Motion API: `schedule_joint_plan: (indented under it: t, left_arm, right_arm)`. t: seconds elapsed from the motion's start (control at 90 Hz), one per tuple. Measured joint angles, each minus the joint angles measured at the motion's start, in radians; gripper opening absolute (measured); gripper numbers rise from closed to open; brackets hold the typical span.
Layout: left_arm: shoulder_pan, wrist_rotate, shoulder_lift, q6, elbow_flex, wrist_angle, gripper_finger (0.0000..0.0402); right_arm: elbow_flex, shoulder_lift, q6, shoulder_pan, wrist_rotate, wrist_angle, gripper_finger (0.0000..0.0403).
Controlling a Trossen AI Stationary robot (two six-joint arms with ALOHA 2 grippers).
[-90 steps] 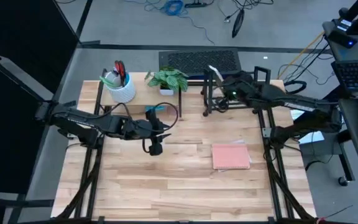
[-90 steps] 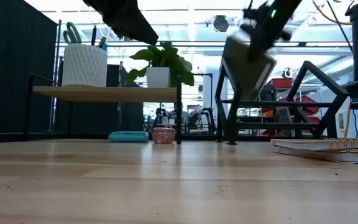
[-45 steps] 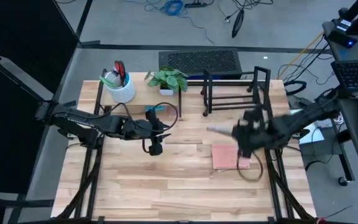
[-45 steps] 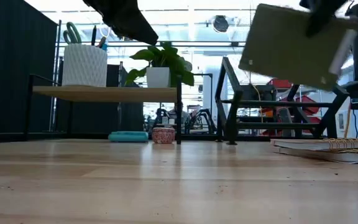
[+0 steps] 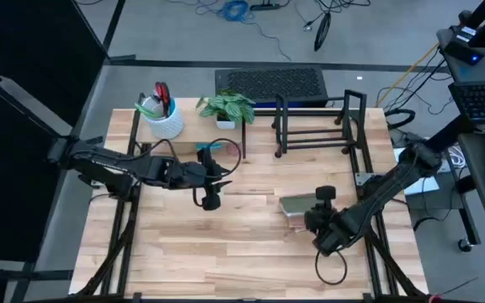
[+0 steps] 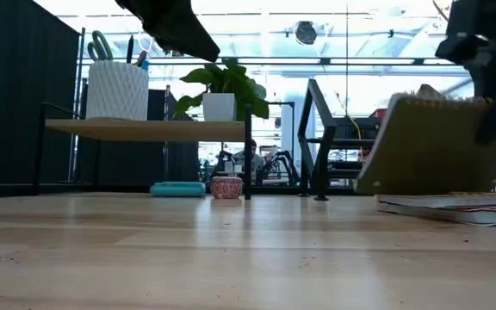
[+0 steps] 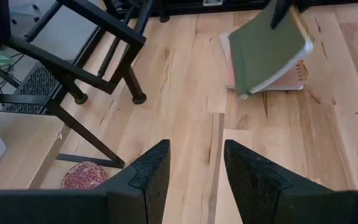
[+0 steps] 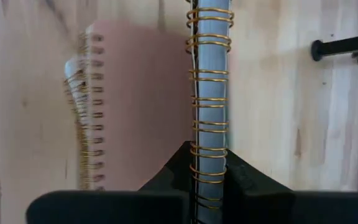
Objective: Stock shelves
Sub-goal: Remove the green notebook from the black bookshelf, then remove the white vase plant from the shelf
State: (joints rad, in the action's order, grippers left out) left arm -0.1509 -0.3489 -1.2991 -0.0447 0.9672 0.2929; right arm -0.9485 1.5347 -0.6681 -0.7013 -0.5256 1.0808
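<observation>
The shelves stand at the table's far side: a pale-wood riser on the left and a black wire rack on the right. My right gripper is shut on an olive-green spiral notebook, low over a pink spiral notebook that lies flat at the table's right. My left gripper hovers open near the table's middle, in front of the riser, with nothing between its fingers. My right gripper pinches the green notebook's spiral-bound edge between its two fingers, one on each cover. The spiral runs on away from the fingers, along them. The notebook hangs tilted below the gripper, spiral edge up; whether its lower edge touches the pink notebook, I cannot tell.
On the riser stand a white pot with scissors and a potted plant. Under it lie a teal object and a small red bowl. Bare wood stretches across the near half.
My right gripper has carried the green notebook from the black rack toward the table's near edge and down, to just over the pink notebook. The notebook has tipped from upright in the rack to a slant with its spiral edge up.
</observation>
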Motion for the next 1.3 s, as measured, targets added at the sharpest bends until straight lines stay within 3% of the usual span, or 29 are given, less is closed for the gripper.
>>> schedule_joint_plan:
  t: [0.156,0.6,0.733,1.011,1.3]
  left_arm:
    - [0.0,0.0,0.0,-0.001,0.0,0.001,0.014]
    - [0.0,0.0,0.0,-0.002,0.0,0.001,0.014]
    - [0.0,0.0,0.0,-0.003,0.0,0.001,0.014]
    - [0.0,0.005,0.0,-0.002,0.0,0.001,0.014]
    - [-0.001,0.006,0.0,-0.004,0.0,0.003,0.014]
  right_arm:
    - [0.0,0.048,-0.028,-0.003,0.001,-0.003,0.004]
    - [0.0,0.074,-0.055,-0.042,0.01,-0.042,0.0174]
    - [-0.01,0.074,-0.062,-0.041,0.059,-0.042,0.0204]
    - [-0.044,0.074,-0.079,-0.041,0.065,-0.043,0.0241]
    - [-0.148,0.074,-0.073,-0.041,0.178,-0.04,0.0251]
